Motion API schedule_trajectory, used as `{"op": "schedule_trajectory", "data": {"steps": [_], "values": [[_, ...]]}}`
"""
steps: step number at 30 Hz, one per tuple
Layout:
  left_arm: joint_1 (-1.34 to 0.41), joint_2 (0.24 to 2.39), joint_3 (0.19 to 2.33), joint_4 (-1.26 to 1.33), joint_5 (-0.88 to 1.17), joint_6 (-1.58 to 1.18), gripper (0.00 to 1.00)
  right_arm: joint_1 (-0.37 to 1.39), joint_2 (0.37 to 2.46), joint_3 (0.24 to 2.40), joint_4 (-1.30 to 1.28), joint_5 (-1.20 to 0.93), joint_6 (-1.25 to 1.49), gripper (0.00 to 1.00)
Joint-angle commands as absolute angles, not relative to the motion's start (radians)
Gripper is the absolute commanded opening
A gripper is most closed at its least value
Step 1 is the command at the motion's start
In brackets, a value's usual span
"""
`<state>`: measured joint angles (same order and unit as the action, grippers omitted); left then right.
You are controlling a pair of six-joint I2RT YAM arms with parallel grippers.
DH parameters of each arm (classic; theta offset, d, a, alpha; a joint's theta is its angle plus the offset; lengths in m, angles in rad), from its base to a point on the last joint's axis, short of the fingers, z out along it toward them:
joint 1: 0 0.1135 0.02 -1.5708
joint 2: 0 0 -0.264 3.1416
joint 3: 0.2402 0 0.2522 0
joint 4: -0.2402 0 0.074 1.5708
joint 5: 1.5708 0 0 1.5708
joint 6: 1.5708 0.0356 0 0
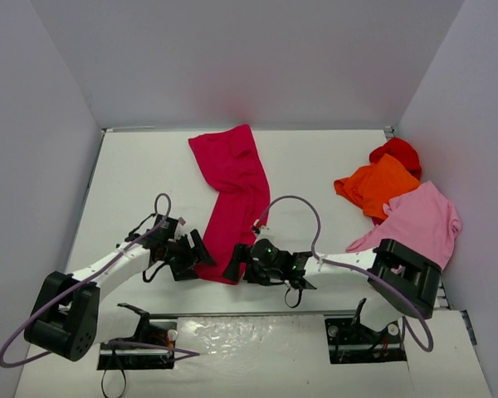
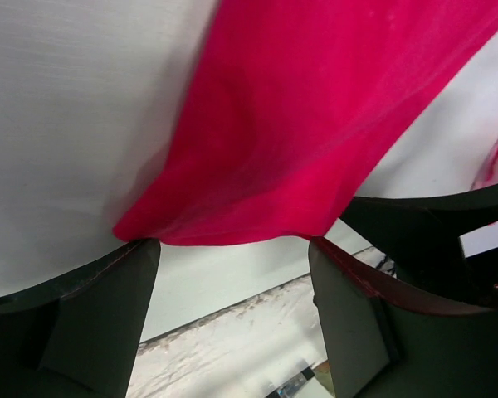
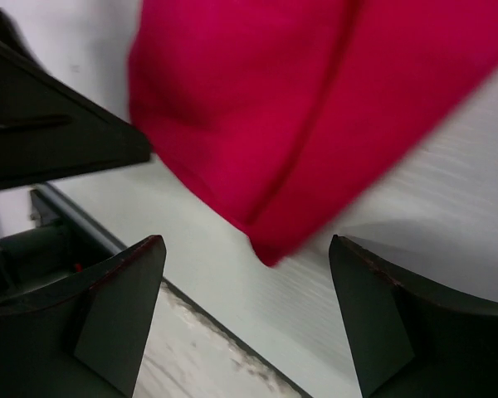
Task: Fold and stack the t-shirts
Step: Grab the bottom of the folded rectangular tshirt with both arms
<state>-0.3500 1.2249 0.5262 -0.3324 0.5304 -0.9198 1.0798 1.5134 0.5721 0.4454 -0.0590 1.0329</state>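
We are working over a white table (image 1: 124, 191) boxed in by pale walls. The crimson t-shirt (image 1: 236, 186) is lying down its middle as a long, narrow, rumpled band, with its long axis running from the far edge toward the near edge and bending slightly partway. Its near end is sitting right between our two arms. The left gripper (image 1: 206, 255) is reaching in from the left and the right gripper (image 1: 232, 267) from the right, both low over the table and pointing at that end from opposite sides. In the wrist views we are holding both sets of jaws wide apart and clamping nothing. The left one is facing the near hem just past its fingertips, and the right one is facing a rounded corner of cloth lying ahead of its gap. Neither arm is looking clearly nearer, so we are judging the coming grasp to be a two-handed one on that near end. The orange t-shirt (image 1: 378, 186), the bright red t-shirt (image 1: 398, 152) and the light pink t-shirt (image 1: 423, 220) are lying in a loose overlapping heap at the far right, well apart from both grippers and not yet folded.
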Motion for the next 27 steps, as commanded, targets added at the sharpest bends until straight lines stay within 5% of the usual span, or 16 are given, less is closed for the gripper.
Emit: {"op": "schedule_trajectory", "data": {"steps": [1,11,20,27], "values": [[-0.341,1.175,0.610,-0.483,0.433,-0.828,0.70,1.087,1.641,0.575,0.642,-0.118,1.070,0.77],[-0.337,1.019,0.785,-0.770,0.187,-0.765,0.70,1.088,1.660,0.569,0.635,-0.122,1.088,0.77],[-0.330,1.299,0.667,-0.543,0.255,-0.732,0.69,1.088,1.557,0.554,0.529,-0.069,1.078,0.74],[-0.327,1.323,0.631,-0.473,0.306,-0.748,0.69,1.088,1.506,0.541,0.493,-0.044,1.077,0.74]]}}
